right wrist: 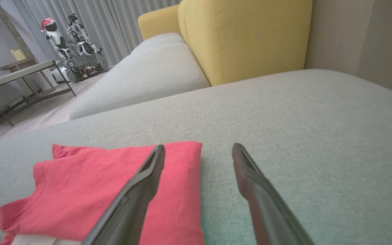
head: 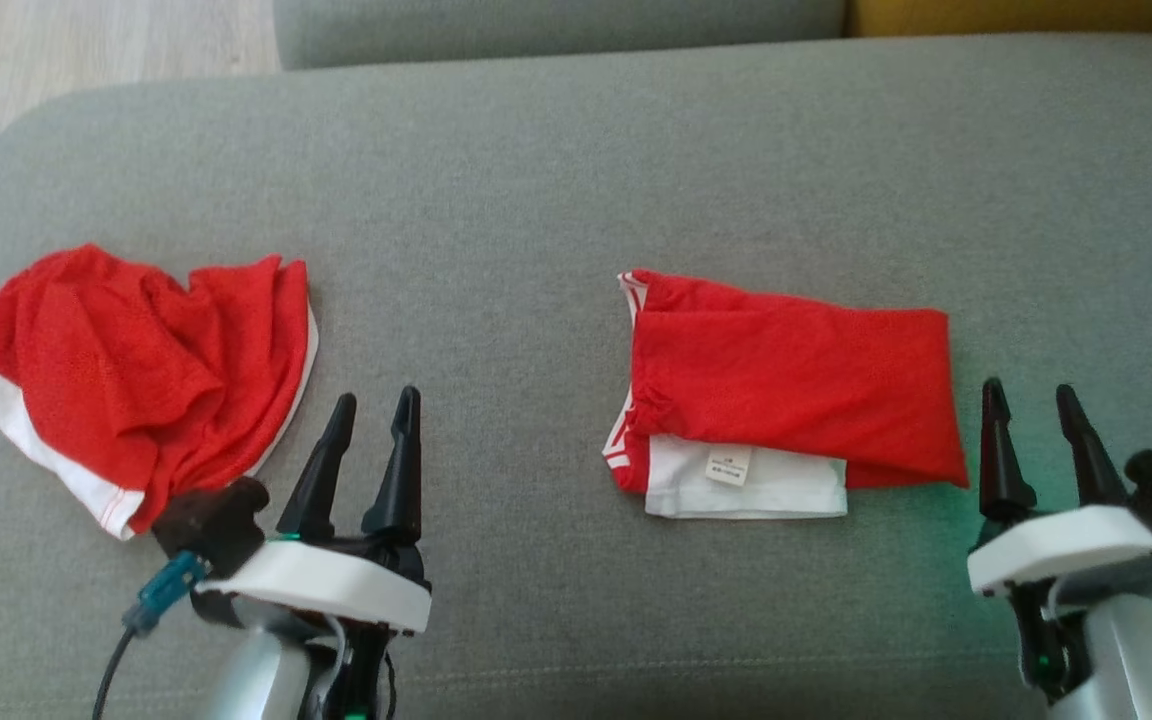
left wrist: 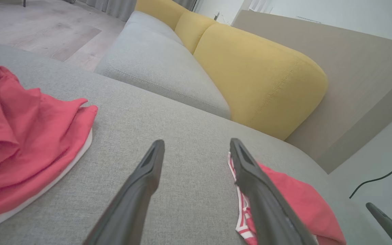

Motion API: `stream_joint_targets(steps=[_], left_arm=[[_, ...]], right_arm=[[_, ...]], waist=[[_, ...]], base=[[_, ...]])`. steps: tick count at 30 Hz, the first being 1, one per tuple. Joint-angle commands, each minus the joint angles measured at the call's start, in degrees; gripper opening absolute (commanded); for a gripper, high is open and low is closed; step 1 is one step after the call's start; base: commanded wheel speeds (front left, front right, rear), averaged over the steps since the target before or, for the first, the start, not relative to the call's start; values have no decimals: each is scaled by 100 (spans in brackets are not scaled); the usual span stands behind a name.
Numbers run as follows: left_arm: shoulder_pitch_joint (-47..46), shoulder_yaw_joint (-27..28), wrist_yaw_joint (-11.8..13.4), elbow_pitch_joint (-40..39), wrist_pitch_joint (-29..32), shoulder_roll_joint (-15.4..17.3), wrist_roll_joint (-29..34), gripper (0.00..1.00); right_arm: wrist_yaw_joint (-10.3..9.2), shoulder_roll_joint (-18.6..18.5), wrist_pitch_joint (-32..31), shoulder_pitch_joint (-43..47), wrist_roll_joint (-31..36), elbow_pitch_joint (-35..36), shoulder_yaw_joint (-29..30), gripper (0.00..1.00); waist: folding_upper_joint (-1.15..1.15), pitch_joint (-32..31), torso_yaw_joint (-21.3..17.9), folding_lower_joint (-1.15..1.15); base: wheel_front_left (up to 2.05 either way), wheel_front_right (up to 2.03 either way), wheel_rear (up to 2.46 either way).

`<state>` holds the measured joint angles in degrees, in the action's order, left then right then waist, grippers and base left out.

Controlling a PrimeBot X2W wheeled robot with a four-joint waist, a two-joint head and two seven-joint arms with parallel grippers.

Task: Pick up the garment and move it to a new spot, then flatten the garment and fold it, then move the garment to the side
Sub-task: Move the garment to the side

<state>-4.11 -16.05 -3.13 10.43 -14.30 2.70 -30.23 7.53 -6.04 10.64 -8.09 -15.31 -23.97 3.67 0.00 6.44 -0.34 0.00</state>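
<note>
My left tool (head: 376, 398) and right tool (head: 1029, 390) stand open and empty over the woven grey cushion (head: 536, 200). The crumpled garment (head: 136, 360), red mesh, lies left; the folded garment (head: 796, 380), a white-edged rectangle, lies right, beside my right tool.

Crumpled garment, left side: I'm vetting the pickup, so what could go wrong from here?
1. The crumpled garment is bunched in layers; the open left gripper may pinch several at once.
2. It lies near the left edge of the cushion and could slide off.
3. The folded garment sits beside the right gripper; a sweep could undo it.
</note>
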Motion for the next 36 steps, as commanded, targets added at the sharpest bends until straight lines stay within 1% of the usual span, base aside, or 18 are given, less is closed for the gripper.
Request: stream_joint_targets(steps=[1,14,18,19,20,25,29,32,33,36], left_arm=[[-312,146,-40,-203,-70,18,75,100],[-558,97,-72,-142,-70,18,94,100],[-603,95,-76,-142,-70,18,94,100],[-610,94,-76,-138,-70,18,93,100],[-614,92,-75,-132,-70,18,91,100],[-624,90,-42,-148,-70,18,30,100],[-617,70,-38,-162,-70,18,21,100],[-635,88,-40,-148,-70,18,33,100],[-635,88,-40,-148,-70,18,33,100],[-728,112,-79,-126,-70,18,95,100]], right_arm=[[-4,-15,1,-316,-41,124,-105,100],[-4,120,-451,-1110,-479,-1335,0,100],[-4,146,-510,-1283,-532,-1696,-132,100],[-4,149,-517,-1314,-562,-1765,-192,39],[-4,137,-476,-1340,-574,-1814,-233,0],[-4,-131,-37,-1485,-207,-1866,-522,0],[-4,-424,211,-1641,306,-1643,-888,0],[-4,-651,276,-1766,716,-1340,-1327,0],[-4,-651,276,-1766,716,-1340,-1327,0],[-4,-890,175,-1948,885,-1029,-1763,0]], waist=[[0,80,38,0],[0,432,246,0],[0,488,280,0],[0,491,285,0],[0,486,290,0],[0,435,262,0],[0,391,165,0],[0,401,51,0],[0,401,51,0],[0,454,-101,0]], base=[[0,0,0],[0,0,0],[0,0,0],[0,0,0],[0,0,0],[0,0,0],[0,0,0],[0,0,0],[0,0,0],[0,0,0]])
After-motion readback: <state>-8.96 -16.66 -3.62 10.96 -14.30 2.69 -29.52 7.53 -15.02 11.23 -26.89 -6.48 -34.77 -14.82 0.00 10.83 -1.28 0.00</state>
